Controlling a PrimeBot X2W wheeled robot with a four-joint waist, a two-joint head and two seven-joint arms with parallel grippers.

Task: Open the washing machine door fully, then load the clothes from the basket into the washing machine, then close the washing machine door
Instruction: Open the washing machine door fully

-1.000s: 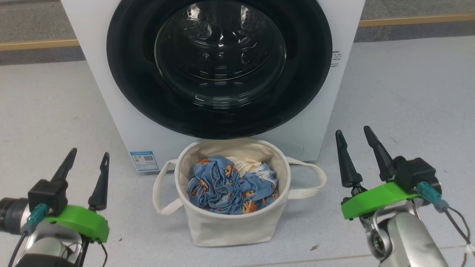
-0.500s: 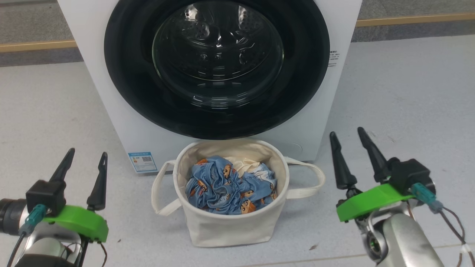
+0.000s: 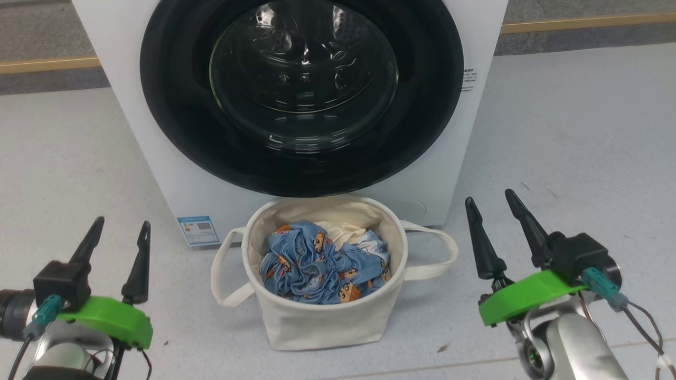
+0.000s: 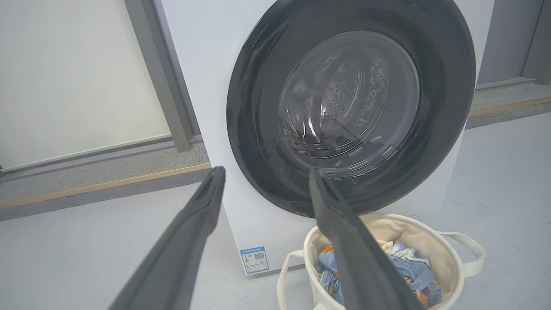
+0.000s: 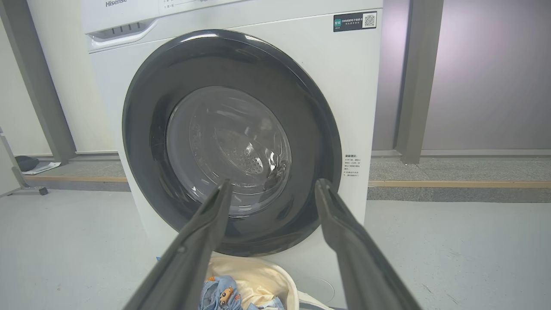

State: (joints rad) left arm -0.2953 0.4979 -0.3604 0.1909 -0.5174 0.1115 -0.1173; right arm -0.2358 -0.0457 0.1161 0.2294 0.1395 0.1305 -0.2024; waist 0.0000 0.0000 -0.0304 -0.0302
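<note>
The white washing machine (image 3: pixel 158 153) (image 5: pixel 344 77) stands in front of me, and its round black-rimmed washing machine door (image 3: pixel 301 95) (image 4: pixel 351 105) (image 5: pixel 230 142) lies flat against the front. On the floor just below the door sits the cream basket (image 3: pixel 322 322) (image 4: pixel 447 254). Inside it lie the clothes (image 3: pixel 317 264) (image 4: pixel 409 271) (image 5: pixel 219 295), blue printed fabric over a pale cream piece. Left of the basket my left gripper (image 3: pixel 120 228) (image 4: pixel 264 175) hangs open and empty. Right of it my right gripper (image 3: pixel 488 199) (image 5: pixel 273 187) is open and empty too.
Grey floor (image 3: pixel 581 132) stretches on both sides of the machine. A raised kerb with a wooden strip (image 3: pixel 581 24) runs behind it. Grey pillars (image 5: pixel 413 77) and pale wall panels (image 4: pixel 64 73) stand further back. A blue label sticker (image 3: pixel 197 229) marks the machine's lower left corner.
The whole head picture has drifted left and mostly slightly up, so the camera has moved. My right gripper sits a little lower in the picture. Door, basket and clothes are unchanged.
</note>
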